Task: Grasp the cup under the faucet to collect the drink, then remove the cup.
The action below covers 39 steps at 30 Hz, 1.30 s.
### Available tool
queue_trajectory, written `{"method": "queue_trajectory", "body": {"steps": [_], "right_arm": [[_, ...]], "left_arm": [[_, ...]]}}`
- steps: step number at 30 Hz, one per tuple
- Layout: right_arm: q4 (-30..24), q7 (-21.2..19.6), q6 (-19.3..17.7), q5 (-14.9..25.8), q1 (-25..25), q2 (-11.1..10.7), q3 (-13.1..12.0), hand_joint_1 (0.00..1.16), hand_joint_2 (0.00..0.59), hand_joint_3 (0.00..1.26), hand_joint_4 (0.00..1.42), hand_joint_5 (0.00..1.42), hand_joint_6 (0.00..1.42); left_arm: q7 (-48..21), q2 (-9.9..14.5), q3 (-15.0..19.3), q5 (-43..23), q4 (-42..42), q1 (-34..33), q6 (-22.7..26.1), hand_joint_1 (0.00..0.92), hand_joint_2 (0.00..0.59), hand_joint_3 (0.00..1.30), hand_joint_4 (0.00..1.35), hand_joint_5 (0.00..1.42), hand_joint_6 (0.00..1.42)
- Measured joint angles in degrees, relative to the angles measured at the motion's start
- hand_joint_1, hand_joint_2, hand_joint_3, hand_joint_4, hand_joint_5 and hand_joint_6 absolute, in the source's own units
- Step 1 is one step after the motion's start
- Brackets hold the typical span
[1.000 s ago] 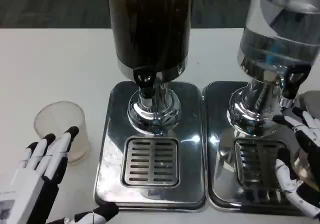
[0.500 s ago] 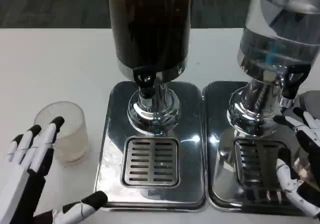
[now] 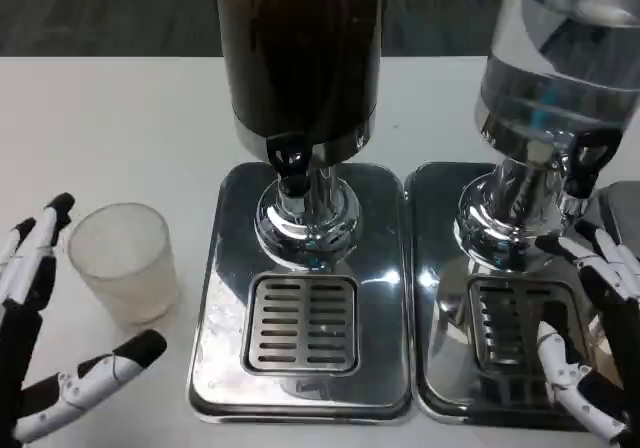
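Frosted plastic cup (image 3: 124,261) stands near the table's (image 3: 120,118) left edge, left hand (image 3: 40,338) spread beside it, gripping nothing; right hand (image 3: 592,348) splayed, empty, over the right drip tray (image 3: 450,268).

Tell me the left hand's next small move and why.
Probably move the open left hand further left, away from the cup. The fingers sit just left of the cup and the thumb reaches below it, so the hand brackets it without gripping. The cup stands on the table, left of the dark dispenser's drip tray, not yet under the faucet.
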Motion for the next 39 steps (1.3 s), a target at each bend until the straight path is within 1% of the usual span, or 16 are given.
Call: {"method": "queue_trajectory", "body": {"steps": [1, 2, 9, 13, 16, 17, 22, 24, 28, 30, 32, 34, 35, 39], "right_arm": [[-0.06, 0.00, 0.05, -0.01, -0.01, 0.07, -0.02, 0.47, 0.586, 0.20, 0.05, 0.04, 0.02], [-0.07, -0.01, 0.06, -0.01, 0.00, 0.09, -0.07, 0.47, 0.586, 0.20, 0.05, 0.04, 0.02], [-0.06, -0.02, 0.24, -0.02, -0.41, 0.14, -0.13, 0.47, 0.586, 0.20, 0.05, 0.04, 0.02], [-0.06, -0.02, 0.24, -0.11, -0.41, 0.14, 0.02, 0.47, 0.586, 0.21, 0.06, 0.05, 0.03], [-0.05, -0.03, 0.24, -0.13, -0.43, 0.16, 0.05, 0.47, 0.586, 0.21, 0.06, 0.05, 0.03], [-0.04, -0.04, 0.24, -0.13, -0.53, 0.19, 0.07, 0.47, 0.586, 0.21, 0.06, 0.05, 0.03], [0.18, -0.55, 0.26, -0.58, -0.56, 0.69, 0.76, 0.47, 0.586, 0.21, 0.07, 0.05, 0.03], [0.20, -0.68, 0.26, -0.70, -0.51, 0.74, 0.96, 0.47, 0.586, 0.21, 0.07, 0.05, 0.03], [0.22, -1.24, 0.49, -0.95, -0.34, 0.98, 1.71, 0.47, 0.586, 0.21, 0.07, 0.05, 0.03], [0.22, -1.36, 0.59, -0.97, -0.29, 1.09, 1.89, 0.47, 0.586, 0.21, 0.07, 0.05, 0.03], [0.22, -1.61, 0.80, -1.12, -0.20, 1.35, 2.46, 0.47, 0.586, 0.21, 0.07, 0.05, 0.03], [0.21, -1.84, 0.86, -1.39, -0.12, 1.57, 2.92, 0.47, 0.586, 0.21, 0.07, 0.06, 0.03], [0.21, -2.05, 0.91, -1.82, -0.13, 1.70, 3.30, 0.47, 0.586, 0.21, 0.08, 0.06, 0.03], [0.21, -2.36, 0.91, -2.25, -0.28, 2.00, 4.30, 0.46, 0.586, 0.21, 0.09, 0.06, 0.03]], "left_arm": [[0.00, -0.02, 0.53, -1.10, 1.21, -1.11, -0.01, 0.000, 0.013, 0.00, 0.00, 0.07, 0.15], [0.00, -0.02, 0.87, -1.84, 1.67, -1.43, -0.08, 0.000, 0.009, 0.00, 0.00, 0.07, 0.15], [0.08, 0.01, 1.52, -3.03, 5.52, -4.34, -0.67, 0.000, 0.003, 0.00, 0.00, 0.08, 0.14], [0.00, 0.55, 1.53, -4.17, 8.08, -7.10, -0.54, 0.000, 0.000, 0.00, 0.00, 0.08, 0.12], [0.00, 0.70, 1.54, -5.26, 11.04, -9.07, -0.67, 0.000, 0.001, 0.00, 0.00, 0.08, 0.11], [0.02, 0.72, 1.51, -6.54, 13.13, -10.19, -1.13, 0.000, 0.002, 0.00, 0.00, 0.08, 0.11], [0.57, 0.78, 1.23, -8.47, 20.59, -14.35, -3.20, 0.000, 0.002, 0.00, 0.00, 0.08, 0.11], [0.67, 0.79, 1.15, -8.91, 21.78, -15.22, -3.43, 0.000, 0.002, 0.00, 0.00, 0.08, 0.11], [0.50, 0.84, 0.48, -10.80, 27.87, -18.89, -4.42, 0.000, 0.000, 0.00, 0.00, 0.08, 0.11], [0.44, 1.02, -0.03, -11.16, 29.65, -19.82, -4.90, 0.000, 0.000, 0.00, 0.00, 0.08, 0.11], [-0.07, 1.63, -1.28, -11.12, 32.90, -21.53, -5.23, 0.000, 0.000, 0.00, 0.00, 0.08, 0.11], [-0.31, 2.03, -1.75, -11.10, 34.88, -22.64, -5.46, 0.026, 0.001, 0.00, 0.00, 0.07, 0.13], [-0.42, 2.87, -2.40, -11.07, 36.36, -23.43, -5.56, 0.044, 0.006, 0.00, 0.00, 0.07, 0.13], [-0.91, 4.33, -3.87, -11.07, 39.20, -25.12, -6.44, 0.066, 0.004, 0.00, 0.00, 0.06, 0.13]]}}
